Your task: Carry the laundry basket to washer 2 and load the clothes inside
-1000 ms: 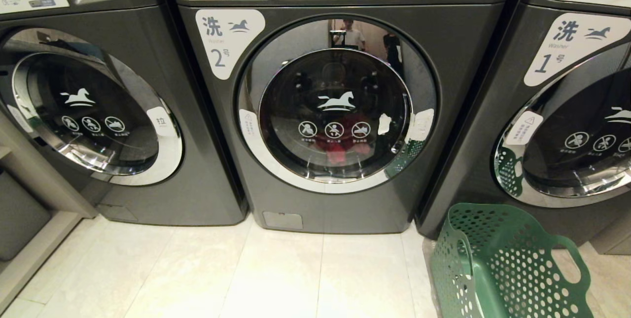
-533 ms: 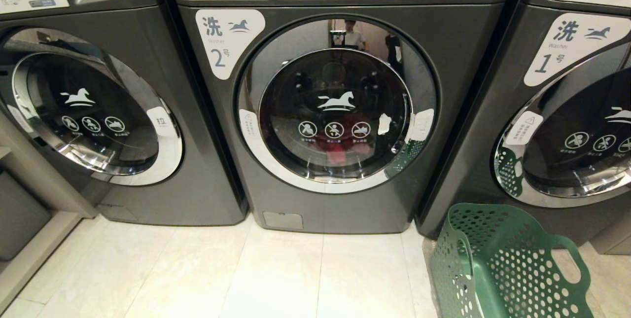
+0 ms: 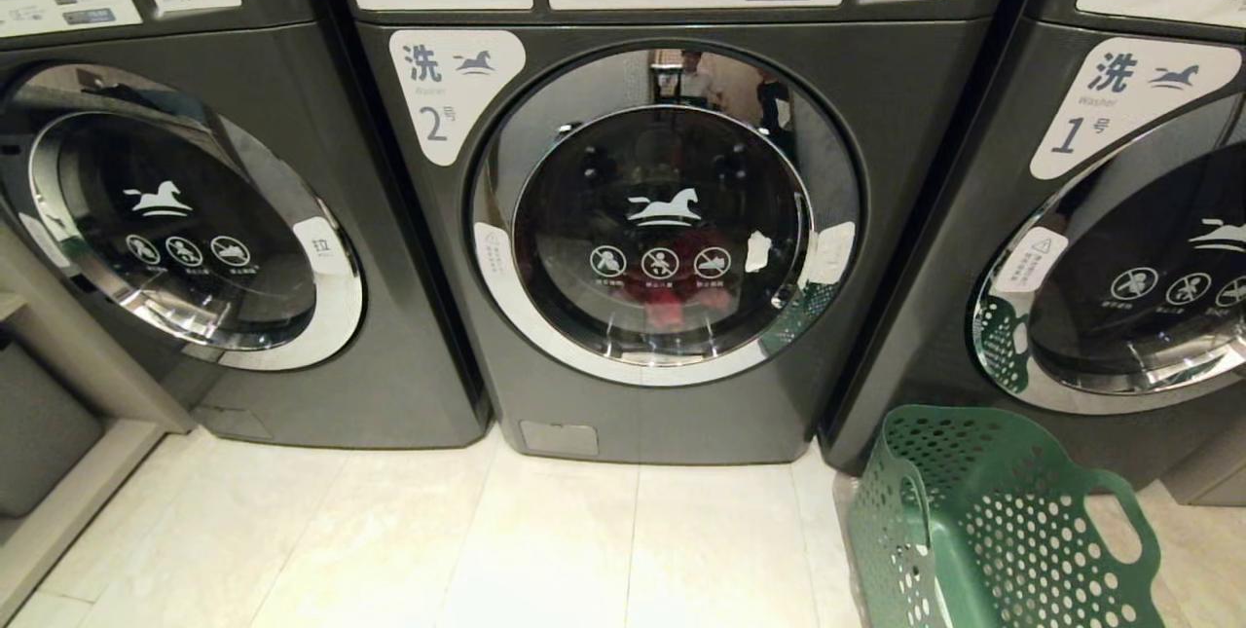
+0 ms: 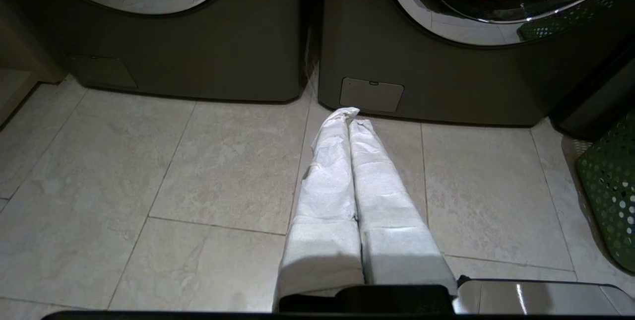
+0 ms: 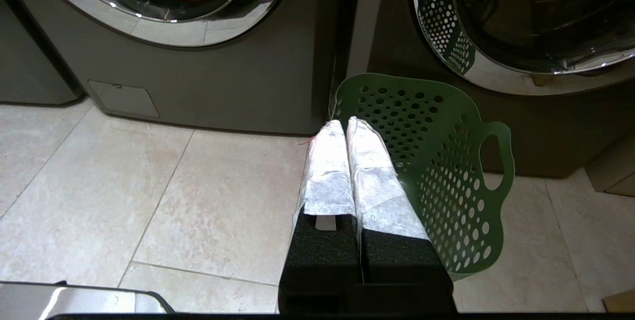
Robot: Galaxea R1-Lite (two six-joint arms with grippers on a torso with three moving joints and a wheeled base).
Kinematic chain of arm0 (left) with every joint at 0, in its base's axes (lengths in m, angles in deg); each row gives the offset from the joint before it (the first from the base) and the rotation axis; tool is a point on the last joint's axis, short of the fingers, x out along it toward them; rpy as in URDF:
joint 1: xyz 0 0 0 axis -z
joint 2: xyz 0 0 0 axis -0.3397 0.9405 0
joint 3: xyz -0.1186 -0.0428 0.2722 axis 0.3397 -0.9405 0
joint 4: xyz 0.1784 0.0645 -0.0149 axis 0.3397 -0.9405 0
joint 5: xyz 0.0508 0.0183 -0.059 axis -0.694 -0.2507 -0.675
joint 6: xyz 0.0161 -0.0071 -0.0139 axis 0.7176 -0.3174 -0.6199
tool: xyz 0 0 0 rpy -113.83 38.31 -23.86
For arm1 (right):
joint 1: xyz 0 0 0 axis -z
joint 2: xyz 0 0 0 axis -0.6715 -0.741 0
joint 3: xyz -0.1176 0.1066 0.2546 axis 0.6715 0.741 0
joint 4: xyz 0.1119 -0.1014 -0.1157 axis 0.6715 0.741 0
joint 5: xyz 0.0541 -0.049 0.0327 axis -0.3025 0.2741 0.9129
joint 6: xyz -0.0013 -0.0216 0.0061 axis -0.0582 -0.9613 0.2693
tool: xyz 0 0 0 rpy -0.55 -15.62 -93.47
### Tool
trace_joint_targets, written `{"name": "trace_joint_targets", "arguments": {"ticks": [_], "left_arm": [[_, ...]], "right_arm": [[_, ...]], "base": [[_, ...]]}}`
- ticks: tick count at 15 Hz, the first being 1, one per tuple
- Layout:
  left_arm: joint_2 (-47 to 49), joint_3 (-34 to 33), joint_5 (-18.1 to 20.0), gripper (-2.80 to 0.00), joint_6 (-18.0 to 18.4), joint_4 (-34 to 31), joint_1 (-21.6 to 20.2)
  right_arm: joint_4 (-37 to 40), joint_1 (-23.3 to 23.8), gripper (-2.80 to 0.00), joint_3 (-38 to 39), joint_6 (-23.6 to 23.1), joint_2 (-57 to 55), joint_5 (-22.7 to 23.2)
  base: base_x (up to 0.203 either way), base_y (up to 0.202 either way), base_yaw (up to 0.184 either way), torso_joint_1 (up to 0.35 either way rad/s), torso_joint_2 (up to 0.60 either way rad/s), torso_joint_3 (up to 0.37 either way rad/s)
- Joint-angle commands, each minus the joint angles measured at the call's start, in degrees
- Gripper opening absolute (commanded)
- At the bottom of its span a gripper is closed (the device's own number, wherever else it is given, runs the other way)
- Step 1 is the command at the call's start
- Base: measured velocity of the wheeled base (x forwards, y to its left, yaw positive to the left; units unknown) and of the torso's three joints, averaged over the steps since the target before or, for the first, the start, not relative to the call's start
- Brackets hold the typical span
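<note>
Three dark grey front-loading washers fill the head view, which has tipped slightly upward since a moment ago, so the whole scene sits a little lower in frame; nothing itself has moved. Washer 2 [image 3: 662, 219] stands at centre with its round door shut, and red clothes [image 3: 672, 302] show dimly behind the glass. The green laundry basket [image 3: 1003, 521] sits empty on the floor [image 3: 389, 540] at lower right, in front of washer 1 [image 3: 1119, 258]. In the wrist views, the left tool [image 4: 349, 114] and right tool [image 5: 345, 124] hang low over the tiles, both clenched on nothing. The loading appears finished, and the robot seems to be straightening up.
</note>
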Motion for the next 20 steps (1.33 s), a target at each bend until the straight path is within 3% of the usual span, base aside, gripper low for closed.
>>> {"name": "trace_joint_targets", "arguments": {"ticks": [1, 20], "left_arm": [[0.0, 0.0, 0.0, -2.8, 0.0, -0.3, 0.0], [0.0, 0.0, 0.0, -2.8, 0.0, -0.3, 0.0]], "right_arm": [[0.0, 0.0, -2.8, 0.0, 0.0, 0.0, 0.0], [0.1, 0.0, -2.8, 0.0, 1.4, 0.0, -0.2]], "base": [[0.0, 0.0, 0.0, 0.019, -0.08, -0.308], [0.0, 0.0, 0.0, 0.141, -0.47, -0.315]]}}
